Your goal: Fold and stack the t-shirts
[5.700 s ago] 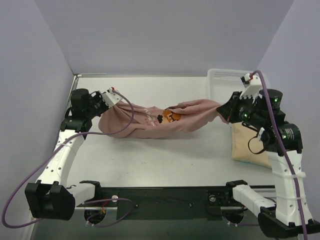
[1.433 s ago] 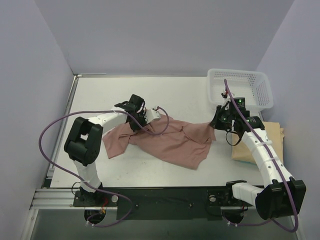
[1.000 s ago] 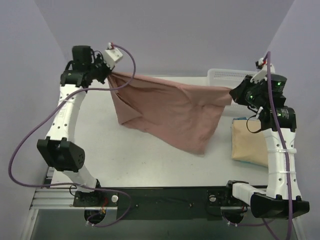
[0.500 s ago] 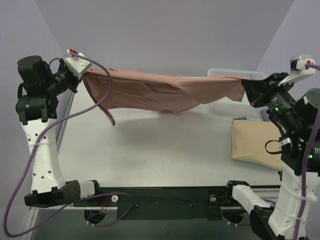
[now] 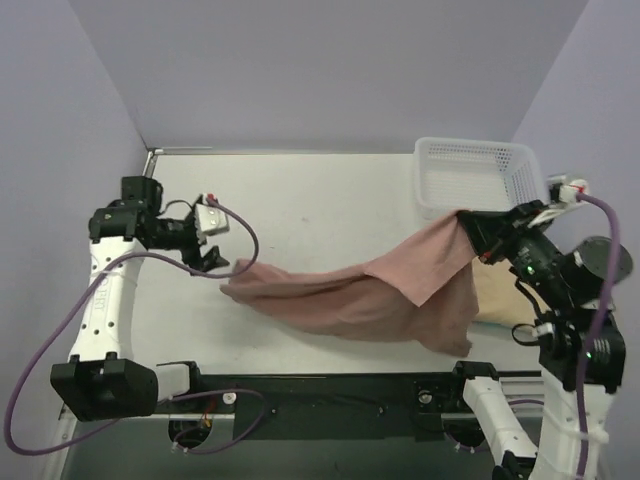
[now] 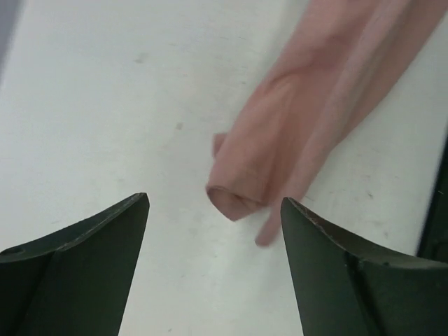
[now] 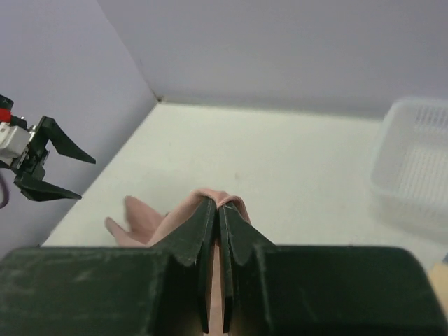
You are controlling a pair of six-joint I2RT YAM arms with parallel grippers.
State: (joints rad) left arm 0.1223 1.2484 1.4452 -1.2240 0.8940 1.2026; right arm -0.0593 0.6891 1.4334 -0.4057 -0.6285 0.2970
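Observation:
The dusty pink-brown t-shirt [image 5: 350, 295] lies crumpled across the table's front, and its right corner rises to my right gripper [image 5: 468, 224]. That gripper [image 7: 219, 203] is shut on a fold of the pink cloth [image 7: 143, 218], above the table. My left gripper [image 5: 212, 250] is open and empty, just left of the shirt's rolled left end [image 6: 241, 192]. From the left wrist the gripper [image 6: 215, 203] hovers over that end without touching it. The pale tan-yellow t-shirt [image 5: 497, 300] lies folded at the right, partly hidden by the pink shirt and my right arm.
A white mesh basket [image 5: 480, 172] stands at the back right, also in the right wrist view as the basket [image 7: 418, 162]. Purple walls close in the table's left, back and right sides. The black rail [image 5: 330, 392] runs along the near edge.
Half a second ago the pink shirt hung stretched in the air between both grippers. Now my left gripper has opened and let go, and the shirt's left end has dropped onto the table. My right gripper is higher.

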